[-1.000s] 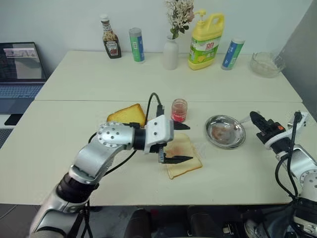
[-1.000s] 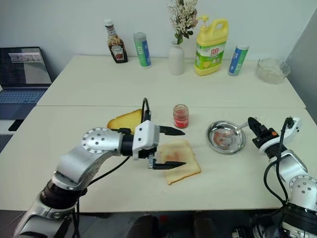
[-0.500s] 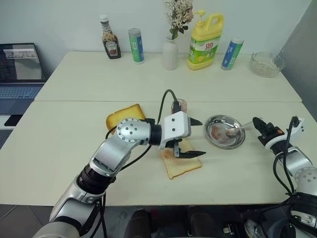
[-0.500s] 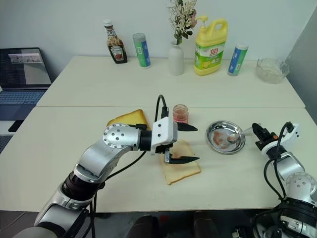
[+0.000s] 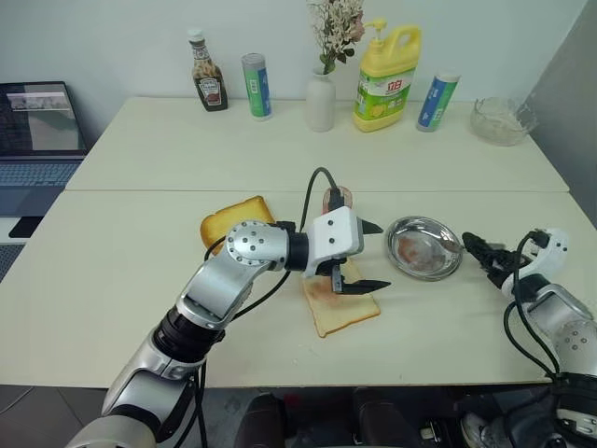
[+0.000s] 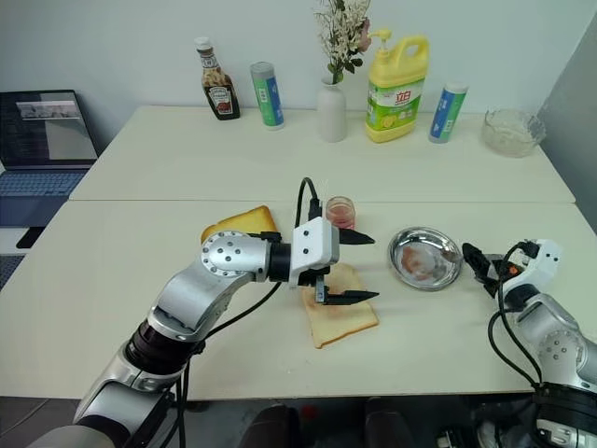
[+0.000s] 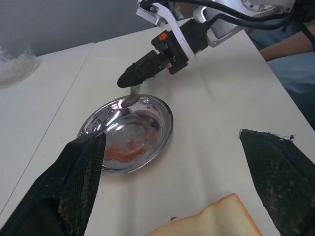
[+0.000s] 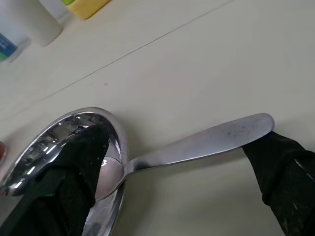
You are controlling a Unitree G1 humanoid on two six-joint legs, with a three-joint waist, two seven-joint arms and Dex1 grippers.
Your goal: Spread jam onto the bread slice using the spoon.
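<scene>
The bread slice [image 5: 340,306] lies flat at the table's front middle, with a pinkish smear on it. My left gripper [image 5: 371,256] hovers open over its far right corner, pointing right toward the steel dish [image 5: 424,250]. It partly hides the small jam jar [image 5: 336,197] behind it. The spoon [image 8: 197,145] rests with its bowl on the dish's rim [image 8: 115,142] and its handle's end on my right gripper's fingertip. My right gripper [image 8: 177,150] stands open, one finger on each side of the handle, just right of the dish [image 7: 165,115], which holds red smears.
A thick golden toast piece [image 5: 233,217] lies left of the bread. Along the far table stand a ketchup bottle [image 5: 207,84], two tubes, a white vase [image 5: 321,101], a yellow detergent jug [image 5: 387,67] and a glass bowl [image 5: 502,119]. A laptop [image 5: 37,131] sits far left.
My right gripper has opened, rolled and sunk toward the table, letting go of the spoon, which now rests on the dish's rim. My left gripper has drifted right over the bread.
</scene>
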